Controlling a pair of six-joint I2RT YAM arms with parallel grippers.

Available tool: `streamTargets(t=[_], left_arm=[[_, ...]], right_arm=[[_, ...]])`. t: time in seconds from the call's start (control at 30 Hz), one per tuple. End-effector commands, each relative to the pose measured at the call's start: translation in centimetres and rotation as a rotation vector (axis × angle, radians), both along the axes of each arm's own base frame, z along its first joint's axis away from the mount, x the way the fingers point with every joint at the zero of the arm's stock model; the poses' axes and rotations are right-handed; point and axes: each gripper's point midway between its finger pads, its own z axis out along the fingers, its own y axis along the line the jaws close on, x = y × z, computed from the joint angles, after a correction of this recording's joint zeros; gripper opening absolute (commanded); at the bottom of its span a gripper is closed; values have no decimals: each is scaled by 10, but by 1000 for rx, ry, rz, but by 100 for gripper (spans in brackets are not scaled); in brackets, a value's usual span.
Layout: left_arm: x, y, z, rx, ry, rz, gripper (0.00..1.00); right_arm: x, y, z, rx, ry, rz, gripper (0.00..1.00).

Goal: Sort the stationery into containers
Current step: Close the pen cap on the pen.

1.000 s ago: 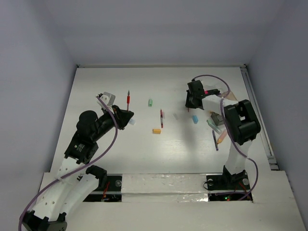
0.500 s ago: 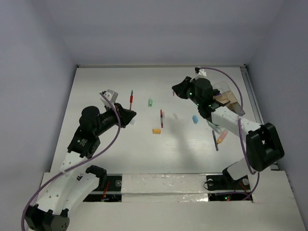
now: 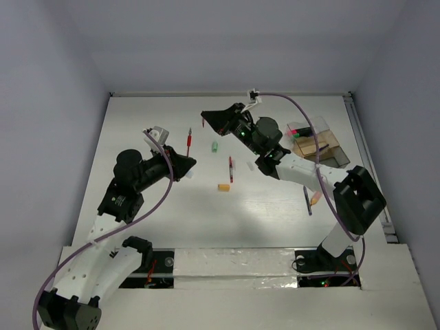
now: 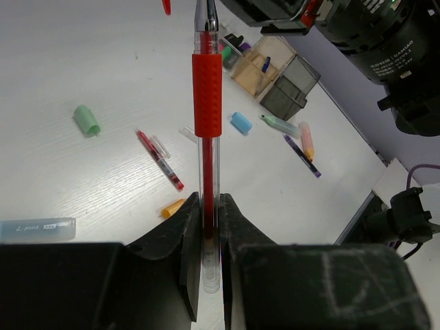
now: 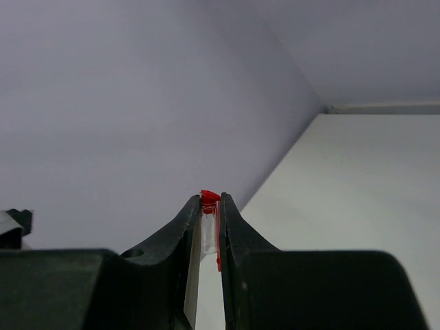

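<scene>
My left gripper (image 4: 207,199) is shut on a clear red pen (image 4: 207,103) near its back end. The pen's tip points away and stands uncapped (image 3: 188,140) above the table's left half. Raised just beyond that tip, my right gripper (image 3: 205,117) is shut on a small clear pen cap with a red end (image 5: 209,218). The container (image 3: 317,143) stands at the right, a tan compartment (image 4: 261,69) beside a dark one. On the table lie a second red pen (image 3: 230,169), a green cap (image 3: 214,146), an orange cap (image 3: 223,186) and a blue cap (image 4: 240,122).
A green highlighter (image 4: 276,124), a pink-orange one (image 4: 306,141) and a purple pen (image 4: 301,147) lie near the container. A pale blue highlighter (image 4: 36,229) lies close under my left gripper. The right arm (image 3: 295,168) stretches across the table's middle. Walls enclose the table.
My right arm has swung left from the container side across the table, bringing the cap close to the red pen's tip. The left arm has barely moved.
</scene>
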Motion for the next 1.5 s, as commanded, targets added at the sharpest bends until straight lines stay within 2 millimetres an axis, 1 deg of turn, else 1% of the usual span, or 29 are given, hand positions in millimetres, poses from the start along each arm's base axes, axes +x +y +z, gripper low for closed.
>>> streamTargets(t=[0.0, 0.13, 0.2, 0.3, 0.43, 0.47, 0.63, 0.67, 0.9, 1.07, 1.27, 1.37, 1.4, 1.47], left_arm=[[0, -4, 14, -29, -51, -25, 0], [1, -4, 11, -26, -42, -22, 0], [2, -4, 9, -23, -35, -20, 0], [3, -4, 9, -22, -33, -24, 0], [3, -4, 9, -22, -35, -22, 0], [2, -4, 9, -22, -35, -22, 0], [2, -4, 10, -23, -35, -22, 0], [2, -4, 10, -24, -36, -22, 0], [3, -1, 11, -25, -41, -11, 0], [3, -1, 12, -26, -44, -11, 0], [3, -1, 13, -28, -46, -11, 0], [3, -1, 12, -27, -43, -10, 0], [2, -1, 13, -28, -46, -11, 0], [3, 0, 14, -28, -47, -7, 0]], right_arm=[[-14, 0, 71, 171, -164, 1, 0], [-28, 8, 78, 189, -189, 33, 0], [-30, 8, 81, 192, -201, 38, 0], [-43, 19, 81, 185, -220, 82, 0], [-46, 22, 76, 178, -224, 89, 0], [-51, 26, 75, 178, -226, 102, 0], [-50, 26, 73, 174, -229, 95, 0], [-53, 29, 72, 171, -226, 103, 0], [-53, 29, 64, 149, -219, 100, 0], [-56, 36, 55, 133, -207, 121, 0], [-55, 38, 50, 128, -199, 129, 0], [-55, 40, 44, 122, -189, 134, 0], [-59, 43, 44, 125, -186, 146, 0], [-59, 42, 42, 127, -187, 143, 0]])
